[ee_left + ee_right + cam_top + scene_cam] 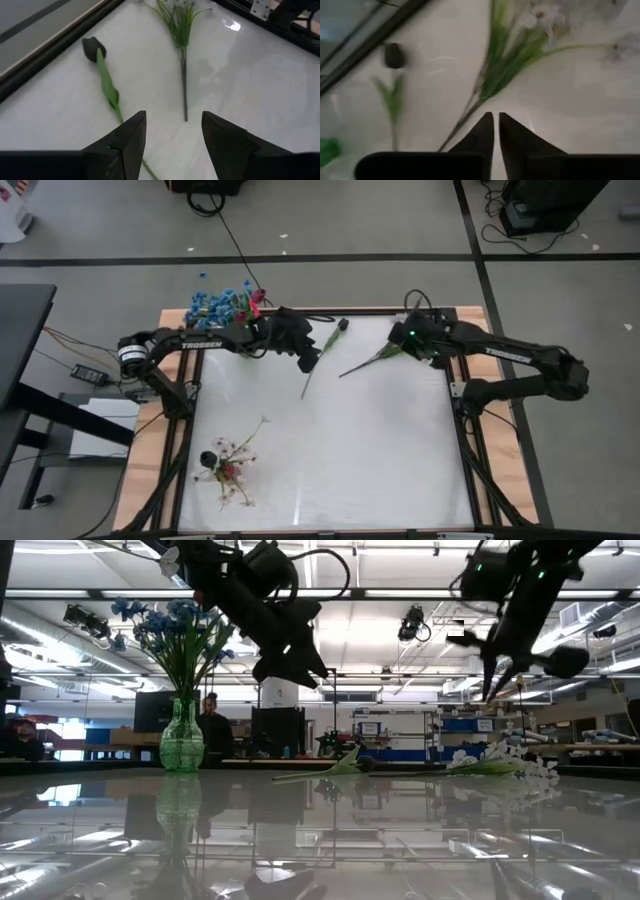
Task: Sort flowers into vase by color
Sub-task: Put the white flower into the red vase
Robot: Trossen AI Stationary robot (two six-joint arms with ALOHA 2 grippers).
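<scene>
A dark-bud flower (322,358) lies flat on the white table near its far edge, bud (92,48) toward the far side. A spray of small white blossoms (372,360) lies beside it, to the right. My left gripper (306,358) is open and hovers above the dark-bud flower's stem (108,86), with the white spray's stem end (184,95) ahead between its fingers. My right gripper (493,126) is shut and hangs above the white spray (495,75), clear of it in the low view (497,675). Blue flowers (170,630) stand in a green vase (182,738).
The green vase with blue flowers (222,305) stands at the table's far left corner. A second bunch with white and pink-red blossoms (228,465) sits near the near left corner. The table's middle and right near part (380,460) is bare white surface. A dark frame (470,440) edges the table.
</scene>
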